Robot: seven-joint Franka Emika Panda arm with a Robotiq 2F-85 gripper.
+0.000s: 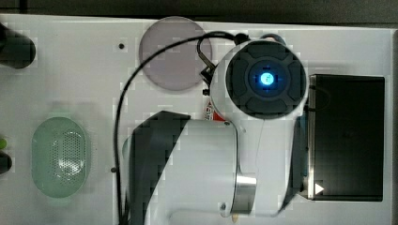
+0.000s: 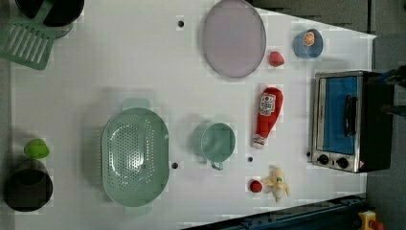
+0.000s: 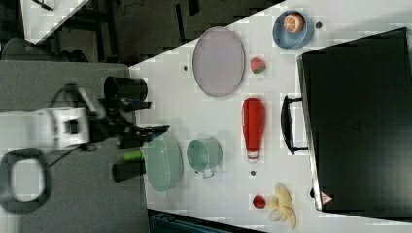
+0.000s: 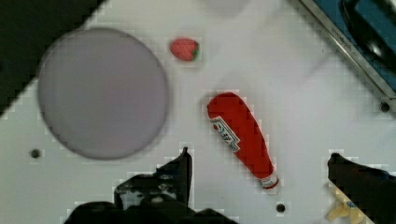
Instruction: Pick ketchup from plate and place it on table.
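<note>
Slim red ketchup bottle with white label lying flat on the white tabletop, just beside the bare greyish-lilac round plate (not on it), black gripper above, fingers spread wide, holding nothing.

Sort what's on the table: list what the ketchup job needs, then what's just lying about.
Job: ketchup, lying on the table; plate, bare; open gripper.

Lying about: strawberry, blue bowl, green basket, green cup, toaster oven, banana, red ball.

Pincer wide open, empty
</note>
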